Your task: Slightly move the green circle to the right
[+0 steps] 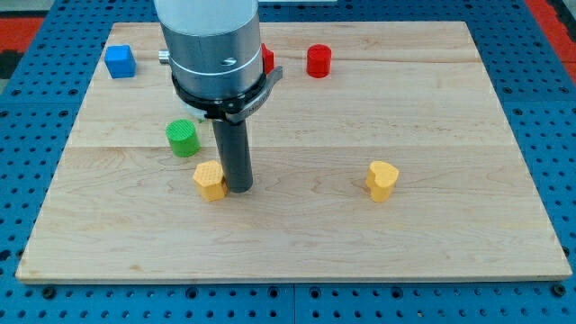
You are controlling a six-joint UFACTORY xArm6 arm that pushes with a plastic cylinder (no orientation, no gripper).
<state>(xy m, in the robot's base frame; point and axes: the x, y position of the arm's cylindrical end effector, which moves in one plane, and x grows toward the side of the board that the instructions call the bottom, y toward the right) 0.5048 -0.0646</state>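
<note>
On the board's left half sits the green circle [182,138], up and to the view's left of my tip [238,188] — which rests just right of a yellow block [209,180]. To push rightward, my tip must first reach the circle's left side. No claw here — only a rod; no containers in view.

On the pale wooden bench [297,225], my tip [238,188] stands just right of a yellow hexagonal block [209,180], seemingly touching it. The green circle block [183,138] lies up-left of that hexagon; a yellow heart-shaped block [382,180] sits well right.
</note>
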